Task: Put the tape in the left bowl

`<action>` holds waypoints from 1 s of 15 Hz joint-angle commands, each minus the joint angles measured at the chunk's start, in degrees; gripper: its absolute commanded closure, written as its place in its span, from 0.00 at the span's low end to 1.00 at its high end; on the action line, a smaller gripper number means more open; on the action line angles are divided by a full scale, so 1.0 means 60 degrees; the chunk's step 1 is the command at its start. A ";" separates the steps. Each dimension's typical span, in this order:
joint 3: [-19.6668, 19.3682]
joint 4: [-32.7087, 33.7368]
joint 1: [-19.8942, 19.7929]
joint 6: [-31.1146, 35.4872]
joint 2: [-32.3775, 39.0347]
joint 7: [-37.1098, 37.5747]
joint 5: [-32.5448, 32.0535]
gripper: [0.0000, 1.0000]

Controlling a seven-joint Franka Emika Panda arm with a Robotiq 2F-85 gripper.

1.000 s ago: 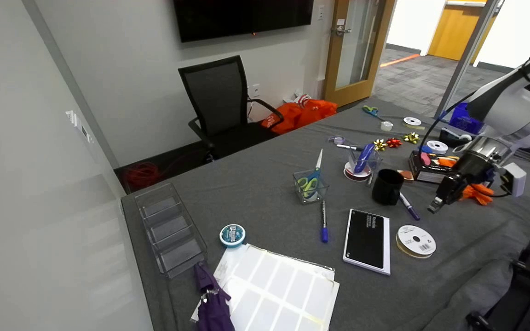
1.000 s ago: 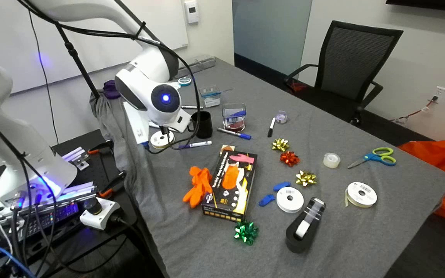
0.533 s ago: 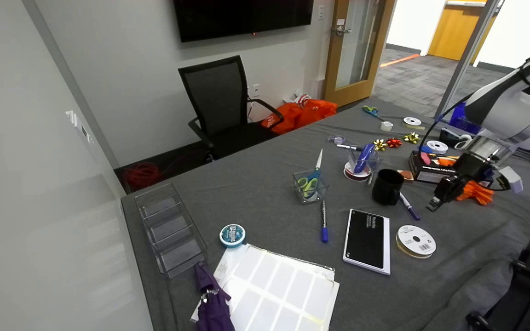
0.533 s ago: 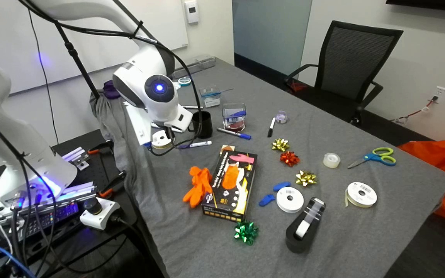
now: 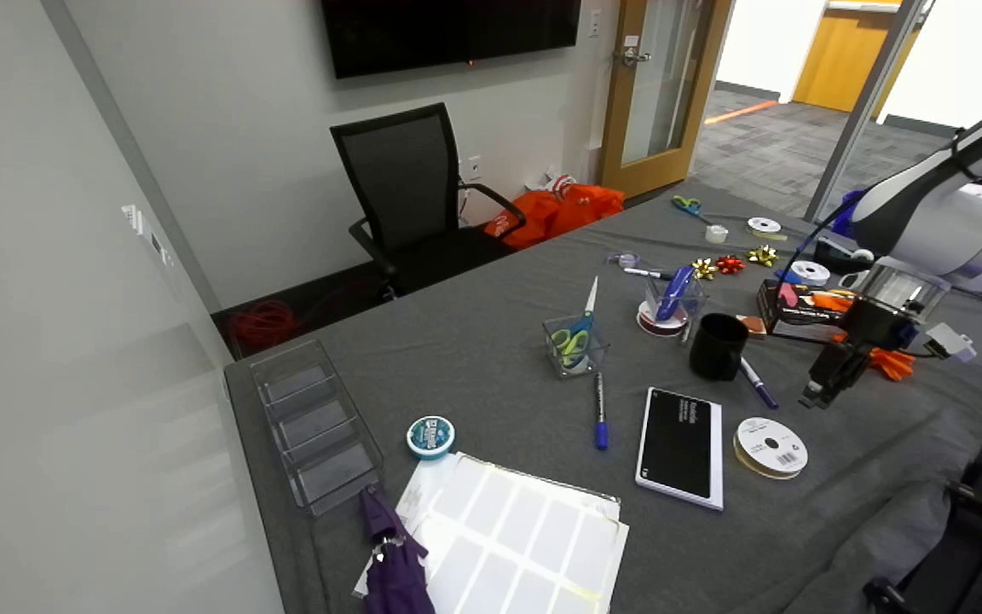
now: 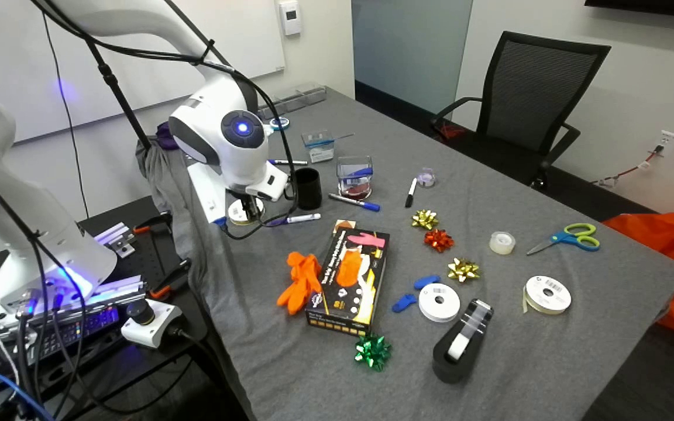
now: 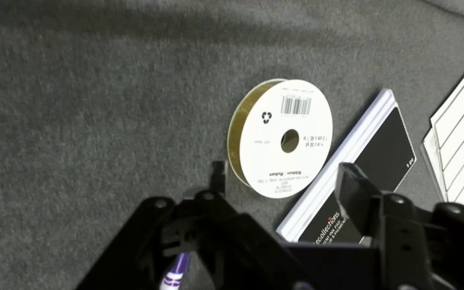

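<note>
The tape, a white roll [image 7: 276, 161] with gold ribbon around its core and a small centre hole, lies on the grey cloth; it also shows in an exterior view [image 5: 771, 447]. Above it hangs my gripper [image 7: 282, 179], open and empty. In the wrist view its left finger [image 7: 218, 179] appears just beside the roll's edge, and its right finger [image 7: 355, 191] appears over the ink pad. For the left bowl I take the clear square container [image 5: 595, 353] holding green-handled scissors, seen in both exterior views. The gripper is well away from that container.
A black-and-white ink pad [image 5: 680, 448] lies close beside the tape. Near the gripper are a black mug [image 5: 719, 347] and a purple marker [image 5: 758, 382]. Another clear container [image 6: 354, 184] and a glove box [image 6: 348, 280] stand farther along the table.
My gripper has moved slightly lower and closer to the tape, with the wrist turned a little. Its fingers have spread apart. The tape and the container have not moved.
</note>
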 commanded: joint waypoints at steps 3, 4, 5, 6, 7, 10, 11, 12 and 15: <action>0.0457 -0.0104 -0.0045 0.0427 0.0517 -0.0193 0.0395 0.00; 0.0525 -0.0087 -0.0019 0.0604 0.0618 -0.0168 0.0524 0.00; 0.0591 -0.0075 -0.0012 0.0756 0.0706 -0.0151 0.0658 0.00; 0.0676 -0.0066 -0.0012 0.0962 0.0778 -0.0175 0.0890 0.00; 0.0746 -0.0057 -0.0018 0.1116 0.0836 -0.0203 0.1103 0.00; 0.0908 -0.0023 0.0013 0.1513 0.1017 -0.0215 0.1632 0.00; 0.0941 0.0006 0.0007 0.1546 0.1101 -0.0208 0.1705 0.00; 0.0970 0.0018 0.0012 0.1560 0.1166 -0.0193 0.1755 0.00; 0.1037 0.0035 0.0025 0.1613 0.1296 -0.0207 0.1895 0.00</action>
